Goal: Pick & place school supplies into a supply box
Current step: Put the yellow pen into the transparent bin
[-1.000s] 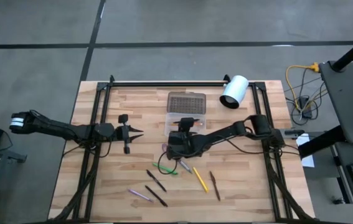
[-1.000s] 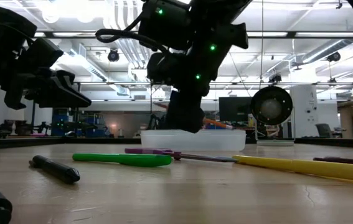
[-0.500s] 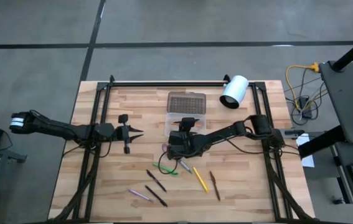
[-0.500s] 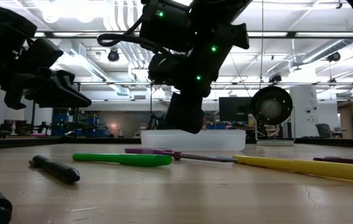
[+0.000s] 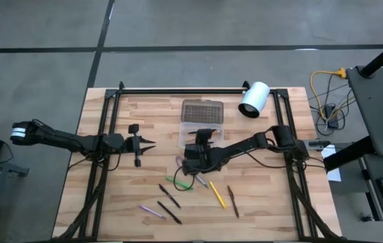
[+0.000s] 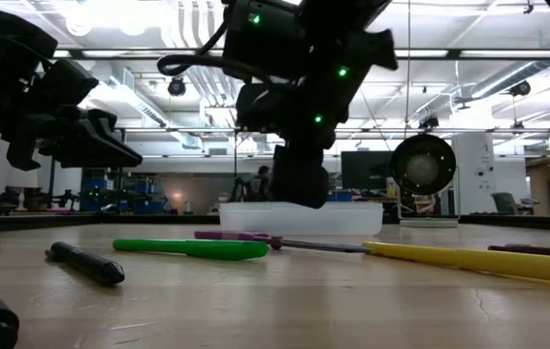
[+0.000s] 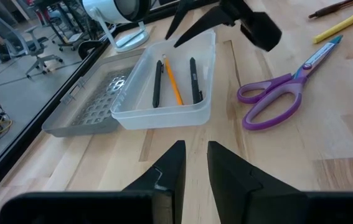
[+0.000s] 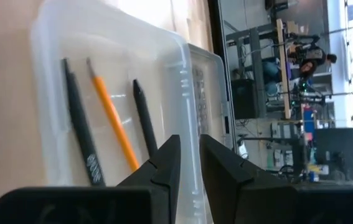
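The supply box [image 5: 201, 133] is a clear tray with its grey dotted lid [image 5: 202, 110] lying open behind it. A black pen [image 8: 80, 124], an orange pencil [image 8: 111, 118] and another black pen [image 8: 145, 115] lie in it. My right gripper [image 5: 203, 136] hovers over the box's near edge, slightly open and empty. Purple scissors [image 7: 282, 93], a green pen [image 5: 177, 182], a yellow pencil [image 5: 217, 194], a brown pencil [image 5: 233, 201], black pens [image 5: 169, 196] and a purple pen [image 5: 152, 211] lie flat on the table. My left gripper [image 5: 149, 142] waits, slightly open, to the left of the box.
A white cylinder [image 5: 254, 99] lies at the table's far right, beside the box lid. Black frame rails [image 5: 107, 135] run along both sides and the far edge. Bare wood [image 5: 265, 196] lies to the right of the loose pens.
My right gripper has shifted a little toward the table's right above the box. An orange pencil tip that showed beside it at the box rim a second ago no longer shows there in the low view.
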